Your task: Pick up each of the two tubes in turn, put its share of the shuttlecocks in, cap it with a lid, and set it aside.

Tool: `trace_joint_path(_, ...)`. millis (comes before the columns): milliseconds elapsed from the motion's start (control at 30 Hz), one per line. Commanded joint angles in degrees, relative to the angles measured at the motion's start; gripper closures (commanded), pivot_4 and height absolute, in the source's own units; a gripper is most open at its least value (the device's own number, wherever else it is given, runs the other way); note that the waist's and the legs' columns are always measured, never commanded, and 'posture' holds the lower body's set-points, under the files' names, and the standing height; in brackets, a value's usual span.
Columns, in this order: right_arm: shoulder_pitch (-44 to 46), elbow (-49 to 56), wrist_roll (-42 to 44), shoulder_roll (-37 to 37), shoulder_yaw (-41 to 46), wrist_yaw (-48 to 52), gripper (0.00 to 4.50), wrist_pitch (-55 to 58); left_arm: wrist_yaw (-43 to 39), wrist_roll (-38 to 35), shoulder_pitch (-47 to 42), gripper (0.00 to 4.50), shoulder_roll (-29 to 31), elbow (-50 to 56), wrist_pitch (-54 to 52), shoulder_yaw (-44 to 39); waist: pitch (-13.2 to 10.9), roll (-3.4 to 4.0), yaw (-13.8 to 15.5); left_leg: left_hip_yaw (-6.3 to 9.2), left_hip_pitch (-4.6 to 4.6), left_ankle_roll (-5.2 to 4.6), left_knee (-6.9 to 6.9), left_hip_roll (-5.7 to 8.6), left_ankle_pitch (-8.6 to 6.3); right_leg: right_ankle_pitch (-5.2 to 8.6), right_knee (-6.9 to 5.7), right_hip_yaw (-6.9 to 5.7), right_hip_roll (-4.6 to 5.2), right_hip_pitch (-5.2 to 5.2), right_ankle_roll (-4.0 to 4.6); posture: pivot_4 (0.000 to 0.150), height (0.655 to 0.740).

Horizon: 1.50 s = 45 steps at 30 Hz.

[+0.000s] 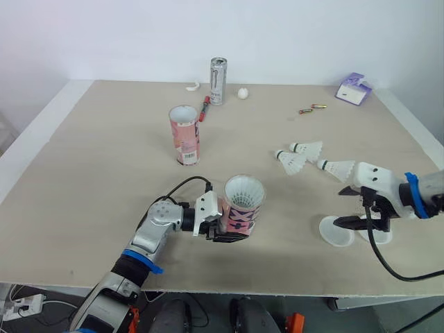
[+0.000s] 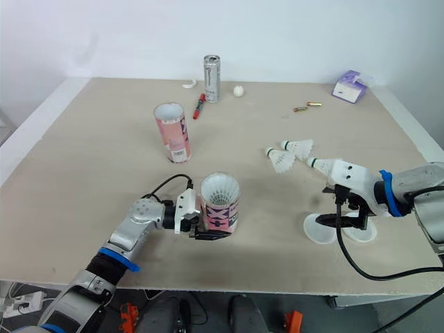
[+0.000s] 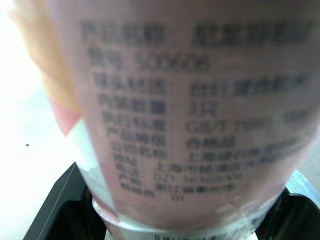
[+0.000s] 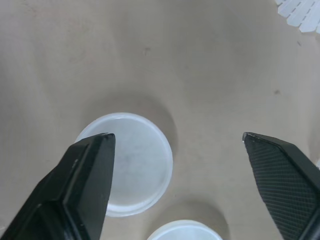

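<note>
My left gripper [image 1: 229, 232] is shut on a pink tube [image 1: 243, 208] that stands upright near the table's front edge, with white shuttlecock feathers showing in its mouth. Its printed label [image 3: 190, 125] fills the left wrist view. A second pink tube [image 1: 184, 134] stands open further back on the left. Three loose shuttlecocks [image 1: 300, 157] lie on the right. My right gripper [image 1: 355, 222] hangs open just above two white lids [image 1: 337, 231], one lid [image 4: 130, 162] lying by one finger.
At the back stand a silver can [image 1: 218, 80], a red pen [image 1: 205, 108], a small white ball [image 1: 243, 93], two small batteries [image 1: 312, 108] and a purple box [image 1: 354, 89]. The table's front edge [image 1: 208, 288] runs close to both arms.
</note>
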State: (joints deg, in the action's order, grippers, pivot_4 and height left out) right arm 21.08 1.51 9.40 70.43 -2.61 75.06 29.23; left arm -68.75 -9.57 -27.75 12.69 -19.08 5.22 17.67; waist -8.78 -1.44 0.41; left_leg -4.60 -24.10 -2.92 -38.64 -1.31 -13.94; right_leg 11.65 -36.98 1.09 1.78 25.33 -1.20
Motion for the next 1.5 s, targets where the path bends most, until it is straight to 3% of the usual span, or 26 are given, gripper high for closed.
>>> trace_joint_path(33, 2.51, -0.51, -1.43, 0.93, -1.94, 1.52, 0.05, 1.33, -0.15, 0.21, -0.62, 1.47, 0.19, -1.08, 1.52, 0.04, 0.00, 0.00, 0.00, 0.00, 0.00, 0.00, 0.00, 0.00, 0.00, 0.00, 0.00, 0.00, 0.00, -0.01, 0.00, 0.150, 0.7400)
trace_joint_path(667, 10.66, -7.48, -10.53, -3.62, -12.41, 3.09, 0.05, -1.20, 0.73, 1.60, -0.15, 1.47, 0.77, -3.74, 3.84, 0.60, 0.05, 0.09, 0.00, -0.01, 0.04, 0.02, -0.13, -0.02, 0.01, 0.01, -0.05, -0.01, -0.01, -0.06, 0.13, 0.150, 0.7400)
trace_joint_path(767, 10.83, -7.84, -11.20, -3.80, -13.02, 3.65, 0.67, -1.70, 0.98, 1.58, 0.01, 1.47, 0.84, -3.49, 3.61, 0.66, 0.06, 0.10, 0.00, -0.01, 0.04, 0.02, -0.15, -0.03, 0.01, 0.01, -0.05, -0.01, -0.02, -0.06, 0.13, 0.150, 0.7400)
trace_joint_path(800, 10.72, -7.87, -11.51, -3.73, -13.20, 3.90, 1.28, -2.06, 1.07, 1.56, 0.05, 1.47, 0.89, -3.52, 3.51, 0.64, 0.06, 0.10, 0.00, -0.02, 0.04, 0.03, -0.15, -0.02, 0.03, 0.01, -0.05, 0.00, -0.01, -0.06, 0.13, 0.150, 0.7400)
trace_joint_path(833, 10.57, -7.86, -11.75, -3.66, -13.30, 4.12, 1.54, -2.37, 1.18, 1.50, 0.12, 1.47, 0.92, -3.50, 3.35, 0.60, 0.06, 0.10, 0.00, -0.02, 0.04, 0.03, -0.15, -0.02, 0.03, 0.01, -0.05, 0.00, -0.01, -0.07, 0.13, 0.150, 0.7400)
trace_joint_path(1000, 9.88, -8.09, -12.81, -3.64, -13.25, 5.10, 3.78, -3.42, 1.55, 1.46, 0.23, 1.47, 0.99, -3.62, 2.96, 0.51, 0.07, 0.11, 0.00, -0.03, 0.04, 0.03, -0.20, -0.03, 0.04, 0.02, -0.05, 0.00, -0.02, -0.07, 0.12, 0.150, 0.7400)
trace_joint_path(1067, 9.72, -8.41, -13.40, -3.65, -13.26, 5.24, 4.48, -4.19, 1.84, 1.51, 0.00, 1.47, 0.86, -3.94, 2.55, 0.45, 0.07, 0.11, 0.00, -0.02, 0.05, 0.03, -0.21, -0.04, 0.05, 0.01, -0.06, 0.00, -0.02, -0.08, 0.13, 0.150, 0.7400)
trace_joint_path(1300, 9.38, -8.54, -13.64, -4.00, -12.43, 5.59, 4.48, -6.65, 1.60, 1.59, -0.32, 1.47, 1.07, -4.05, 0.37, 0.83, 0.08, 0.12, 0.00, -0.03, 0.10, 0.03, -0.22, -0.04, 0.08, 0.02, -0.06, 0.00, -0.03, -0.12, 0.10, 0.150, 0.7400)
trace_joint_path(1500, 12.31, -4.36, -8.97, -4.35, -8.53, 7.27, 4.48, -10.57, 2.06, 2.19, -1.44, 1.47, 1.49, -5.17, -1.46, 0.67, 0.08, 0.13, -0.03, -0.04, 0.14, 0.04, -0.22, -0.07, 0.13, 0.01, -0.06, 0.00, -0.06, -0.14, 0.05, 0.150, 0.7400)
